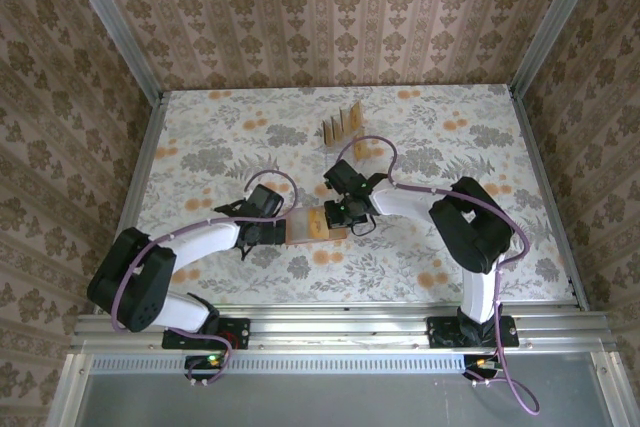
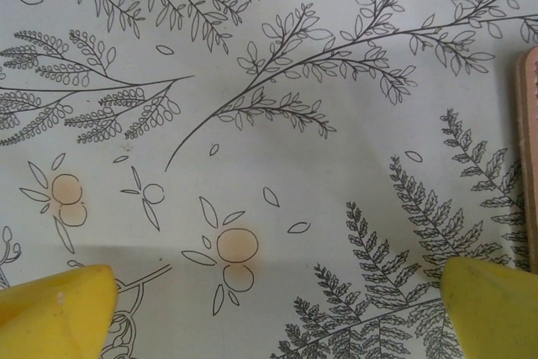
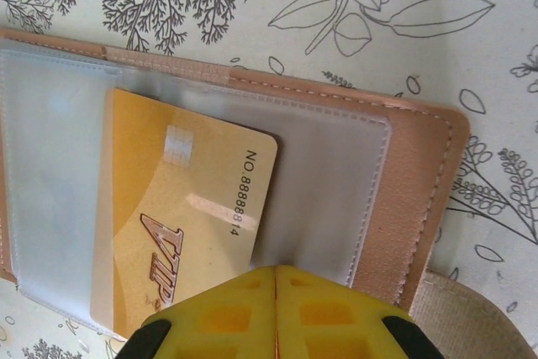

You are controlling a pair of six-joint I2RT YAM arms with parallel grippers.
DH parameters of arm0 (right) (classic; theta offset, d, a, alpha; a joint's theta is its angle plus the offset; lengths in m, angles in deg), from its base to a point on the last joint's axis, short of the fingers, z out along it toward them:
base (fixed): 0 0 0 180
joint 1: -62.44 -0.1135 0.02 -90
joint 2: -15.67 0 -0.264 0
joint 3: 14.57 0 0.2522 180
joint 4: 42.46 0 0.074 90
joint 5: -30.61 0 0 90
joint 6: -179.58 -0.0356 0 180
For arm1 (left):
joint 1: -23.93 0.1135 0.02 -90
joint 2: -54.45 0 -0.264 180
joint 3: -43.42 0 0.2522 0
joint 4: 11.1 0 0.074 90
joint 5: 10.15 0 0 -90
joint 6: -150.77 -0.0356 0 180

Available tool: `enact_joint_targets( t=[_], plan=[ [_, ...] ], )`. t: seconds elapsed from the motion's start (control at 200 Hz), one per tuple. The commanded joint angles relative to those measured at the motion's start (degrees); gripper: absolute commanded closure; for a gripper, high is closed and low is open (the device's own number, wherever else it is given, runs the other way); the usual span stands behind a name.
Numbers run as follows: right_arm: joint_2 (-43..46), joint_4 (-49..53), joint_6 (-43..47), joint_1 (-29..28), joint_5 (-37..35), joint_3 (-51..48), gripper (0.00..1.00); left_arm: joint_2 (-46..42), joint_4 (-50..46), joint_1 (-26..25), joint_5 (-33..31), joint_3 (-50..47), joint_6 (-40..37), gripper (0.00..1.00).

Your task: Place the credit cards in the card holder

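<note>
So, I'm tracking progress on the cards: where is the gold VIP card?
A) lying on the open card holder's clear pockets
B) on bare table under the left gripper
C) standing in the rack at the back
A: the credit card lies on the open card holder, over its clear pockets, by the shut right gripper.

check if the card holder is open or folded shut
Open. In the right wrist view the card holder lies spread, clear inner pockets up, a gold card against them.

I see a tablecloth [image 1: 200,127] with grey leaves and orange fruits, patterned wallpaper [image 1: 330,7] on the walls around, and a metal rail [image 1: 350,327] at the near edge
</note>
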Motion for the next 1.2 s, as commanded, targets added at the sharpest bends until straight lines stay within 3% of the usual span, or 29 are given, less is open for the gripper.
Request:
enact_joint_targets(
  t=[0.0,1.195],
  plan=[
    [-1.67,2.02,0.84,-0.76,-0.76,2.06,0.9,1.02,-0.22,0.2,0.81,1.54,0.37,0.0],
    [-7.45,2.8,-0.84,-4.74,1.71,10.4,0.92,3.46,3.66,-2.03,2.24,1.1,0.92,0.0]
  ],
)
